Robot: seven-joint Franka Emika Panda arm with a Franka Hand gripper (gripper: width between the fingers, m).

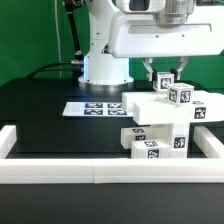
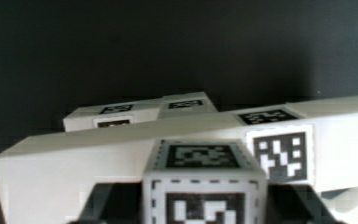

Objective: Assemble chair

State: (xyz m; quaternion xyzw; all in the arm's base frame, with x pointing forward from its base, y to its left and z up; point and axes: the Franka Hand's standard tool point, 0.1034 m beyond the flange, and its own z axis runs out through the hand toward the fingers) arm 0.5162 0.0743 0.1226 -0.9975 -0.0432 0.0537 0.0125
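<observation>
Several white chair parts with black-and-white tags are piled at the exterior view's right: a wide part [image 1: 190, 108] on top and smaller blocks [image 1: 155, 142] below. My gripper [image 1: 171, 76] hangs over the pile's top and is shut on a small tagged white block [image 1: 165, 84]. In the wrist view my gripper [image 2: 206, 206] has a dark finger [image 2: 112, 200] on each side of that block [image 2: 202, 158]. The wide part [image 2: 87, 160] lies right behind it, another tagged part [image 2: 144, 112] beyond. I cannot tell whether the held block rests on the pile.
The marker board [image 1: 92, 108] lies flat on the black table left of the pile. A long white border rail [image 1: 90, 172] runs along the front edge and up the left side [image 1: 8, 140]. The arm's white base [image 1: 103, 60] stands at the back.
</observation>
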